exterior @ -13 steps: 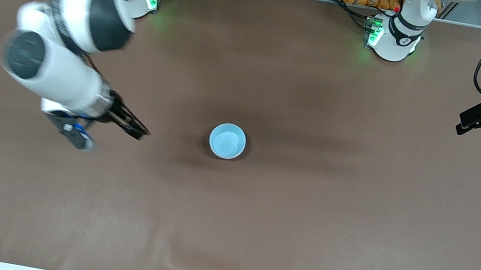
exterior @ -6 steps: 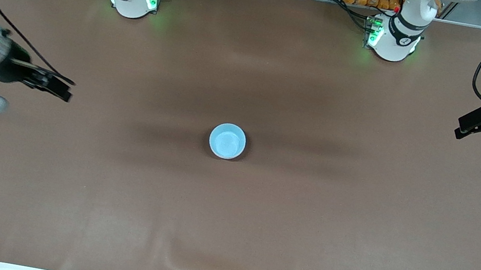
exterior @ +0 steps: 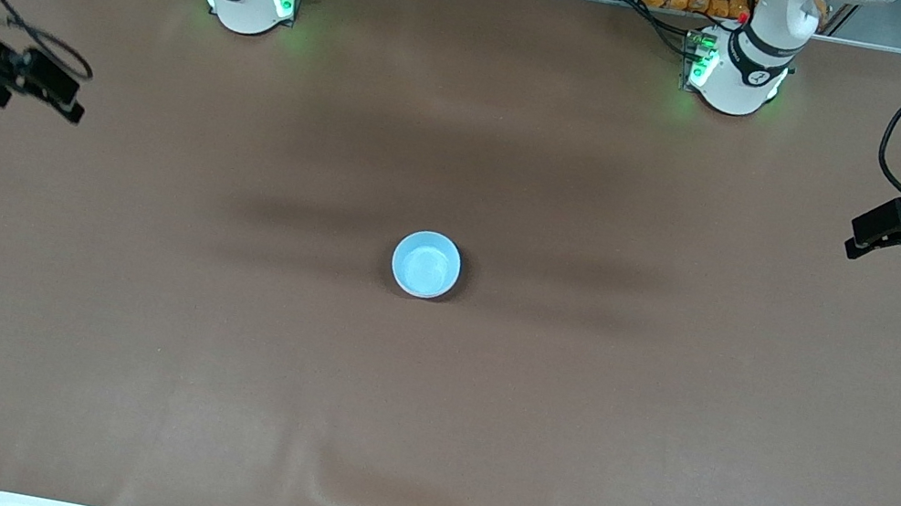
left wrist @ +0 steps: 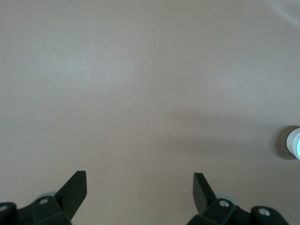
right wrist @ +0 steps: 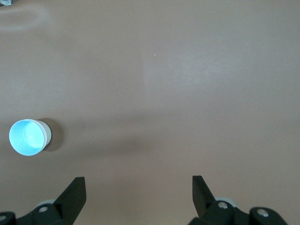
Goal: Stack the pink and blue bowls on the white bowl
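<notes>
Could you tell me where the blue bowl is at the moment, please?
In the front view the blue bowl sits upright mid-table, about midway between the two arms' ends, stacked in the white bowl.

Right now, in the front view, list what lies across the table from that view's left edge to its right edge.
Right end effector, open over the table's right-arm end → blue bowl at mid-table → left end effector, open over the left-arm end.

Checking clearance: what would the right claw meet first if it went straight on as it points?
Probably only bare table: the open right claw points past the blue bowl, which sits off its line.
</notes>
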Controlling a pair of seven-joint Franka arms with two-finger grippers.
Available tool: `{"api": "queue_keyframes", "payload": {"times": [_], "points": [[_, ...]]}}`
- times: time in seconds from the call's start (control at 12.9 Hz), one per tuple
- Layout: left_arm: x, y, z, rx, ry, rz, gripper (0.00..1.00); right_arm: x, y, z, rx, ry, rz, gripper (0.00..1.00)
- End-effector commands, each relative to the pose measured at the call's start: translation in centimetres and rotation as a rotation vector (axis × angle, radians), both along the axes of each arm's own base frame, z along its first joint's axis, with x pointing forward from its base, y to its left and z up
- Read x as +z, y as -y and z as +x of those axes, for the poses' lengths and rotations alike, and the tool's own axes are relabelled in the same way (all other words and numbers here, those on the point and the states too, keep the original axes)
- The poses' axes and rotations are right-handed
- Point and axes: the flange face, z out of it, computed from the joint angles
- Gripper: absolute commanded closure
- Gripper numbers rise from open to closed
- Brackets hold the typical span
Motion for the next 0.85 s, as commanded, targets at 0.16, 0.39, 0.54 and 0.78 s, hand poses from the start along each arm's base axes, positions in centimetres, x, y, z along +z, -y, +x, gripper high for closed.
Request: {"api": "queue_keyframes", "payload": {"times": [0.16,0.39,0.54,0.78], "points": [[1.8,-0.9,-0.6,0.002,-0.018,-0.007,0.00,2.1,1.1,-1.6,0.041,0.056,-0.068,0.00],[2.1,-1.2,-0.7,0.008,-0.032,-0.006,0.00,2.9,1.7,-0.9,0.102,0.075,-0.082,0.00],[2.0,-1.3,-0.8,0.011,-0.042,-0.006,0.00,2.5,1.6,-0.8,0.105,0.066,-0.080,0.00],[2.0,-1.4,-0.9,0.012,-0.042,-0.006,0.00,2.3,1.6,-0.8,0.107,0.060,-0.080,0.00]]}}
